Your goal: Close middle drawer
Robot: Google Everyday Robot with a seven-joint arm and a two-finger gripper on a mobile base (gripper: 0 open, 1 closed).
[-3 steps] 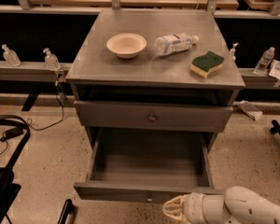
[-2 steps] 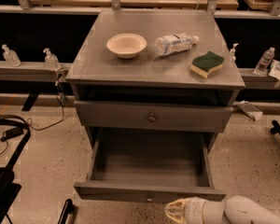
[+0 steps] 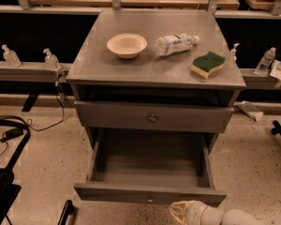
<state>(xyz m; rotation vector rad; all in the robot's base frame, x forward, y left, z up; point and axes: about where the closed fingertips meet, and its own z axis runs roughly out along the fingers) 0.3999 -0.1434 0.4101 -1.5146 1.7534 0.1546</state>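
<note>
The middle drawer (image 3: 150, 168) is a deep grey box, pulled far out of the cabinet and empty inside. Its flat front panel (image 3: 107, 192) faces me and has a small round knob (image 3: 150, 199) at the centre. My gripper (image 3: 180, 212) is at the bottom edge of the view, just below and slightly right of that knob, close in front of the panel. Its pale tip points left; the white arm (image 3: 234, 218) runs off to the lower right. Whether it touches the panel cannot be told.
Above the open drawer is a taller drawer front (image 3: 152, 118) with a darker knob, pushed in. On the cabinet top (image 3: 107, 64) are a cream bowl (image 3: 127, 45), a lying plastic bottle (image 3: 175, 43) and a green-yellow sponge (image 3: 207, 63). Black gear (image 3: 4, 191) and cables lie on the floor at left.
The arm has sunk slightly lower at the bottom edge; the gripper tip stays just below the drawer's front panel. The drawer has not moved.
</note>
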